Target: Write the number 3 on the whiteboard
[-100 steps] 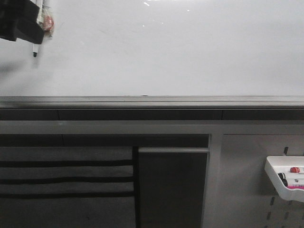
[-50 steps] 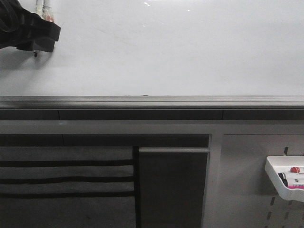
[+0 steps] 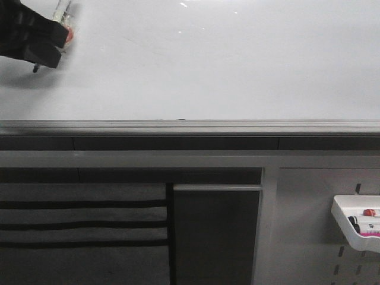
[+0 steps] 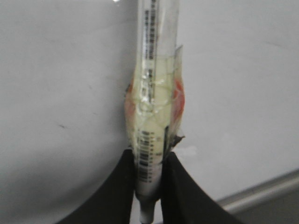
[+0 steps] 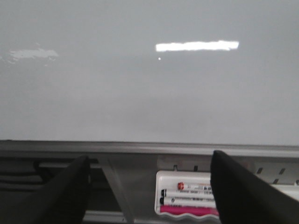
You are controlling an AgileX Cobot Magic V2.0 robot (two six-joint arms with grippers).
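**Board unmarked, marker at far left**

The whiteboard (image 3: pixel 225 65) is a large, glossy white panel standing upright across the far side of the scene, with a grey metal rail along its lower edge. Light glints show near its top. Its face is bare; no number 3 is visible on it. At its far left, the left pincer (image 3: pixel 35 44) grips a clear-barrelled marker (image 4: pixel 152 98) wrapped in tape, tip close to the board.

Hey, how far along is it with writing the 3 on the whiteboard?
Done: the left pincer has a marker clamped, tip near the whiteboard at its upper left. In hand: taking the marker off the board. Left: the whole digit, since no stroke shows on the board. The right pincer is open and idle.
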